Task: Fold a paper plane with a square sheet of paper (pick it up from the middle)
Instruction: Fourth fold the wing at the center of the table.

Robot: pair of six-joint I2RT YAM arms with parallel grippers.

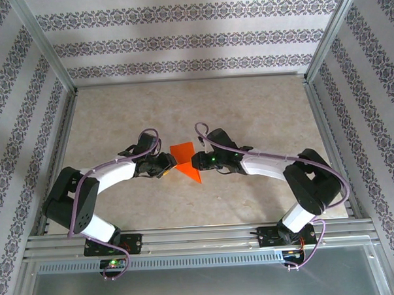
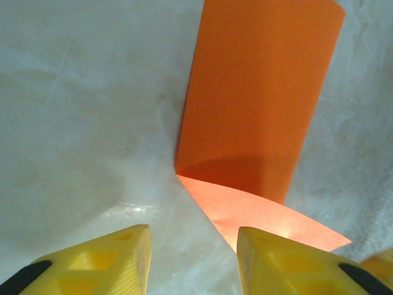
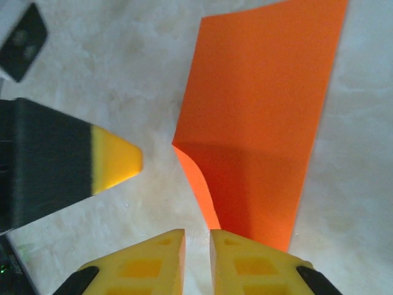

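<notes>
Early folding: the thin orange-red square sheet of paper (image 1: 183, 154) lies on the beige table (image 1: 261, 112), one flap raised. The left gripper (image 2: 193, 236) is released beside the sheet. The right gripper (image 3: 196, 236) is nearly clenched at its crease; I cannot tell whether it grips. Next, probably: flatten the flap.

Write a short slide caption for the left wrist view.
Open left hand at the edge of the partly folded orange sheet.

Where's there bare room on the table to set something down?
Bare: the far half of the table, up to the back wall, and the strip between the orange paper and the near rail. Crowded mid-table, where the left gripper and right gripper flank that paper.
</notes>
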